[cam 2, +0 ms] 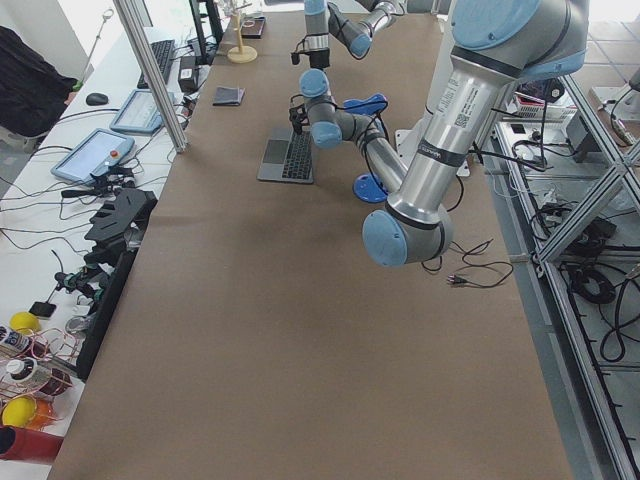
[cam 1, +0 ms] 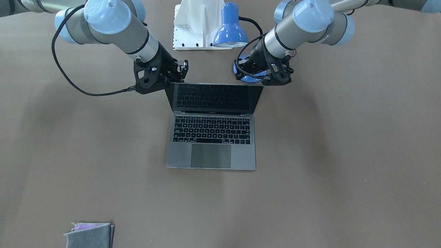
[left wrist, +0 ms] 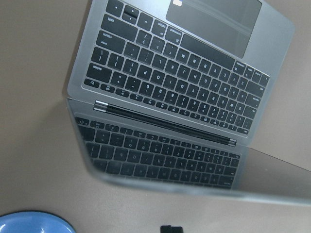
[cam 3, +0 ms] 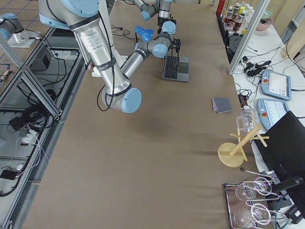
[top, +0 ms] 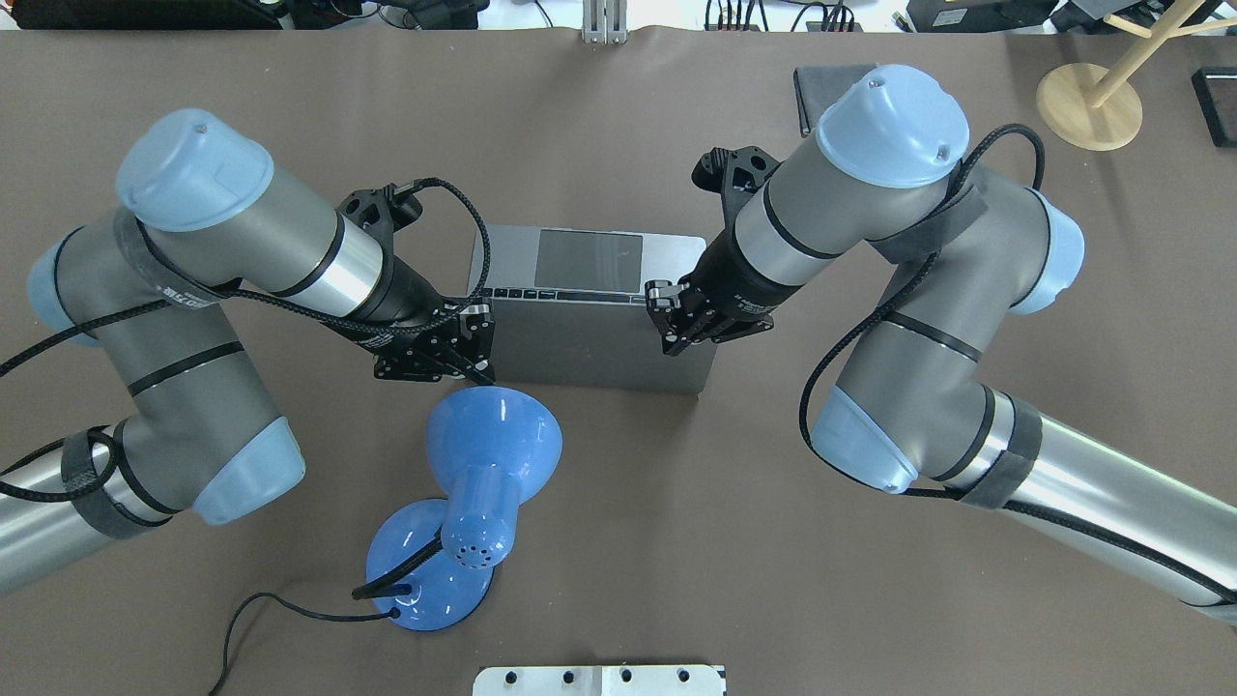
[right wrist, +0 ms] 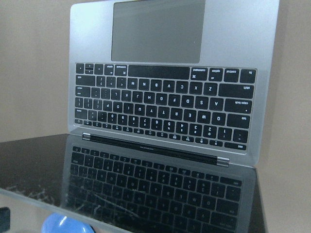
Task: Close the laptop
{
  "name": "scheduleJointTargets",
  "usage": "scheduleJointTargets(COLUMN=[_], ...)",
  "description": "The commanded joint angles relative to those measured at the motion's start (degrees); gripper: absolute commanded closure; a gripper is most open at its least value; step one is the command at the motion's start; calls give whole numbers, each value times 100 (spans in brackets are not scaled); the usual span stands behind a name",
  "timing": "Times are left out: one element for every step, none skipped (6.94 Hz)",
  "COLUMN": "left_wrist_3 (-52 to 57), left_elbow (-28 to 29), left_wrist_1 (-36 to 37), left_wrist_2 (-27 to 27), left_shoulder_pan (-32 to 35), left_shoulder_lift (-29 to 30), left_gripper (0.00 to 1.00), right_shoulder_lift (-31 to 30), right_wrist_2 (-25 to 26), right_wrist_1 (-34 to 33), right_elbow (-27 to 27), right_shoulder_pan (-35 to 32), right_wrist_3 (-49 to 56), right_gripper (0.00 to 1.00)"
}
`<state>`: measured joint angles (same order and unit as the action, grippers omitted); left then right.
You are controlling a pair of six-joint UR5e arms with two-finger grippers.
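The grey laptop (cam 1: 244, 155) stands open in the middle of the table, its screen raised steeply and mirroring the black keyboard. From overhead its lid back (top: 589, 348) faces me. My left gripper (top: 474, 343) is at the lid's top right corner, as seen in the front view (cam 1: 268, 77). My right gripper (top: 672, 324) is at the other top corner (cam 1: 174, 77). Each is against or just beside the lid edge. I cannot tell whether either is open or shut. Both wrist views look down on the keyboard (left wrist: 180, 82) (right wrist: 170, 111), with no fingers clearly in view.
A blue desk lamp (top: 493, 445) stands just behind the laptop on my left side, its base (cam 1: 248, 77) close under the left gripper. A white mounting plate (cam 1: 193, 24) lies at my base. A folded grey cloth (cam 1: 89, 234) and a wooden stand (top: 1087, 101) sit at the far edge.
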<state>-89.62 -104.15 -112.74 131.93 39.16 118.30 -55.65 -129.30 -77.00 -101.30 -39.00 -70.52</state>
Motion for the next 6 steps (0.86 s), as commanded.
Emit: scheduleJointTargets(left_wrist_3=[14, 32, 49, 67, 137, 198], left_elbow=[131, 489, 884, 1210, 1587, 1774], left_wrist_1=[6, 6, -55, -99, -108, -230], left_wrist_2=[-9, -9, -44, -401, -483, -545], left_shoulder_pan=[319, 399, 417, 409, 417, 417], left_shoulder_lift=[184, 455, 631, 807, 1044, 1072], left_gripper=[100, 100, 100, 100, 100, 100], right_shoulder_lift=[90, 90, 273, 448, 459, 494], right_wrist_2=[1, 1, 1, 1, 1, 1], right_wrist_1=[194, 255, 560, 694, 704, 704], right_elbow=[268, 364, 766, 1083, 1138, 1191], right_shoulder_pan=[-168, -247, -300, -336, -362, -362], right_wrist_3=[3, 46, 21, 3, 12, 12], right_gripper=[100, 100, 100, 100, 100, 100])
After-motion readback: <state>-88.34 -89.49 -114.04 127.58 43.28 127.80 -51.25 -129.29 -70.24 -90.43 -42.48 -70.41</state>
